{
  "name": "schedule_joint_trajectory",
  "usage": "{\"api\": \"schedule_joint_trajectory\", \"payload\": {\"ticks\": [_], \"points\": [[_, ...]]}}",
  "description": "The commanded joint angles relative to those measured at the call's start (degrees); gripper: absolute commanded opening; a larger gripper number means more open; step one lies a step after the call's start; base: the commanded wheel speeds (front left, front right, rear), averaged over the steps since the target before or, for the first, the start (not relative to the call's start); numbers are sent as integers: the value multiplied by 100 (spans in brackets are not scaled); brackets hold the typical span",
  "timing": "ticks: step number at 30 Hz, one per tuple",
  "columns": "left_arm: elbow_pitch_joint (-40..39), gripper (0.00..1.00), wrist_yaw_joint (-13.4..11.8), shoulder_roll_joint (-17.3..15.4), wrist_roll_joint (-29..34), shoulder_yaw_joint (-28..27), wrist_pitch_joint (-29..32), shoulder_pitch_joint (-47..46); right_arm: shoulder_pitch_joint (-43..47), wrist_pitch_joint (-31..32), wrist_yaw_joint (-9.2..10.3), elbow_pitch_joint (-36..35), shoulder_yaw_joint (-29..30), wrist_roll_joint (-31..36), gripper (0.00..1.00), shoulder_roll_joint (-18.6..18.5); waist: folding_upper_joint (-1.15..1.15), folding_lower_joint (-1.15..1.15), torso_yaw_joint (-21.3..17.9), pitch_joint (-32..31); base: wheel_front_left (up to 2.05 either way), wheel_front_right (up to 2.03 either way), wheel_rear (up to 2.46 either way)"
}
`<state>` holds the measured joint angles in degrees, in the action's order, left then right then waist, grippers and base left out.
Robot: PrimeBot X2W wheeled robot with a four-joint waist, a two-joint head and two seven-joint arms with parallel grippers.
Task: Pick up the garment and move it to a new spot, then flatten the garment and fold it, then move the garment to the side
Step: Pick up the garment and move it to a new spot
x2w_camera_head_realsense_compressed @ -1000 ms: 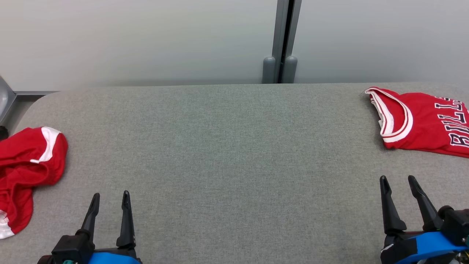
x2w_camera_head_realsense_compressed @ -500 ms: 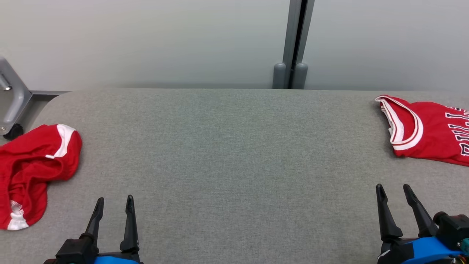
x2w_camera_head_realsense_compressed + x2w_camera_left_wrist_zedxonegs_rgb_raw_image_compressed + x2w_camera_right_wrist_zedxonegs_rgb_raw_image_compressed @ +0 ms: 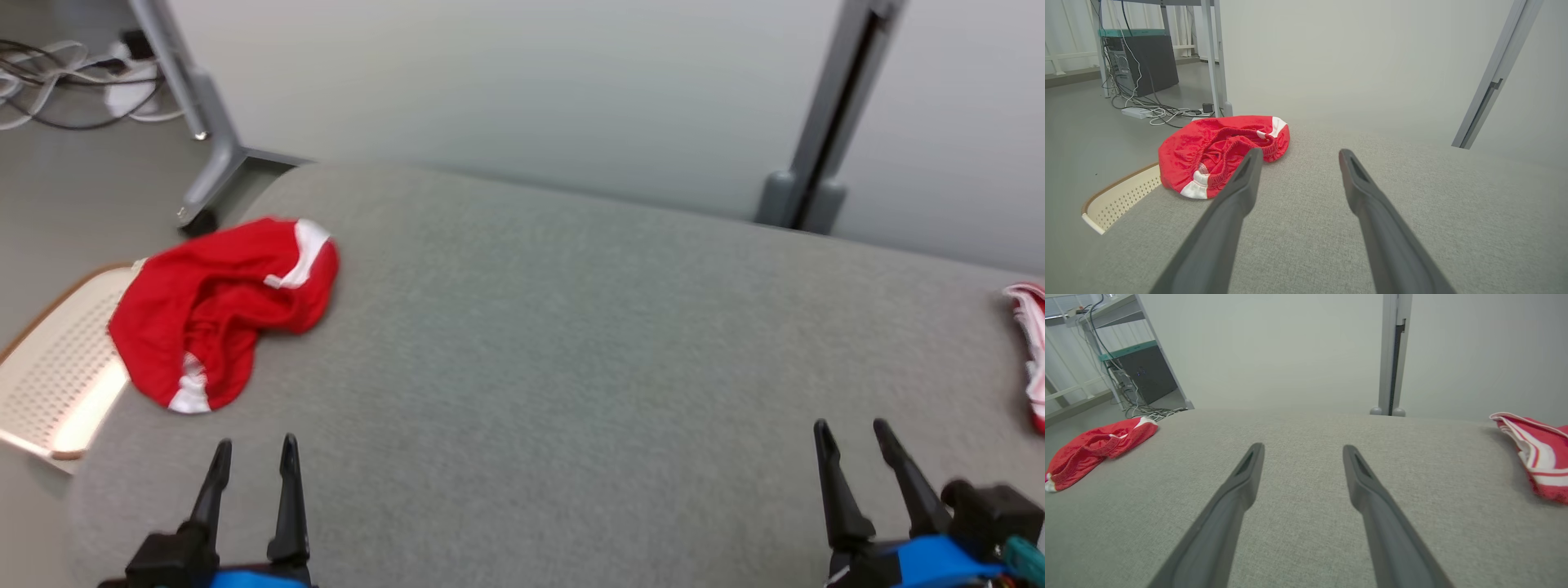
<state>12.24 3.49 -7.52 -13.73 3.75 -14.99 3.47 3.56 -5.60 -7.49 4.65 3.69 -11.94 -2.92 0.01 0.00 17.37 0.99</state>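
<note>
A crumpled red garment [image 3: 220, 306] with white trim lies at the left end of the grey table [image 3: 555, 343], part of it hanging over the edge. In the left wrist view the garment [image 3: 1216, 153] shows its elastic waistband, just beyond and left of my left gripper [image 3: 1298, 153], which is open and empty. In the head view my left gripper [image 3: 255, 447] is near the front edge, below the garment. My right gripper [image 3: 849, 429] is open and empty at the lower right. The right wrist view has my right gripper [image 3: 1303, 448] over bare table, the garment [image 3: 1098, 451] far to the left.
A folded red and white jersey [image 3: 1030, 351] lies at the table's right edge, also the jersey [image 3: 1535, 453] in the right wrist view. A perforated cream basket [image 3: 57, 376] sits beside the table's left end. Cables [image 3: 57, 82] and a frame leg [image 3: 196, 139] stand on the floor behind.
The head camera has swung left, so the crumpled garment sits further into the picture and the jersey has slid to the right edge. Both grippers stay open near the front edge.
</note>
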Motion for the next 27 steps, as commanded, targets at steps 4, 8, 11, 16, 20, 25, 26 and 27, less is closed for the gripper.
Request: {"api": "schedule_joint_trajectory", "payload": {"ticks": [4, 8, 11, 16, 20, 25, 26, 27], "points": [[34, 100, 6, -35, -12, -11, -25, -2, -8, -16, 0, 59, -80, -46, 100, 3, -1, 0, 522, 105, 0, 0, 0], [32, 100, -14, -45, -21, -47, -25, 47, -15, 4, 0, 81, -197, -68, 100, 0, -1, 0, 880, 77, 0, 0, 0], [8, 100, -25, -50, -39, -81, -25, 91, -26, 29, 0, 100, -293, -63, 100, 1, -1, 0, 1079, 73, 0, 0, 0], [-30, 100, -21, -42, -49, -101, -25, 152, -76, 48, 0, 114, -443, -111, 100, -1, -1, 0, 1277, 108, 0, 0, 0], [-101, 100, -62, -34, -65, -178, -25, 214, -175, 57, 0, 153, -491, -89, 100, 0, -1, 0, 1302, 161, 0, 0, 0], [-173, 100, -71, -28, -79, -197, -26, 172, -240, -17, 0, 177, -466, -56, 100, 0, -1, 0, 1306, 190, 0, 0, 0], [-201, 100, -48, -16, -122, -197, -25, 126, -230, -27, 0, 176, -460, -62, 100, 0, -1, 0, 1304, 192, 0, 0, 0], [-236, 100, -6, 14, -205, -207, 11, 66, -212, -47, 0, 178, -455, -72, 100, 0, -1, 0, 1303, 194, 0, 0, 0]]}}
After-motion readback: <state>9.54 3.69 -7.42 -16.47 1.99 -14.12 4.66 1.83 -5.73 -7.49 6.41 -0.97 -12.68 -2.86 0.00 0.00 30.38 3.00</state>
